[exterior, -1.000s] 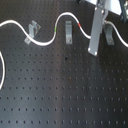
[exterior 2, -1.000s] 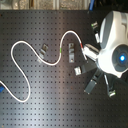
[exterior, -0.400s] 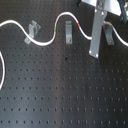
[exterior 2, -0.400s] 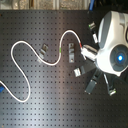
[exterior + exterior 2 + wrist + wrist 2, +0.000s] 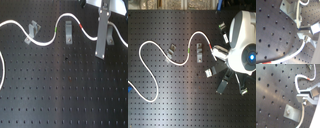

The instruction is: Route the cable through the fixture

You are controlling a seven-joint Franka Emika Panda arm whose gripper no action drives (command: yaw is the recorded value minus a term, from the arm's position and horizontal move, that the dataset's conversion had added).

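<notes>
Tool point(image 5: 306, 99) low over the board, fingers point(image 5: 303, 96) closed tight, arm reaching down from above.

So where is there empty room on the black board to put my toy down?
The near half of the black perforated board in the first exterior view is bare. It's crowded along the far edge, where the white cable winds past the grey metal clips.

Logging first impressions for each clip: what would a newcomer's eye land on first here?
Most likely the cable, a white cord snaking in waves across the black perforated table, with a green and a red band near the fixture in the middle of the first exterior view. Next, the robot's bulky white arm at the second exterior view's right. In both wrist views the gripper is pinching the cable near its end.
</notes>
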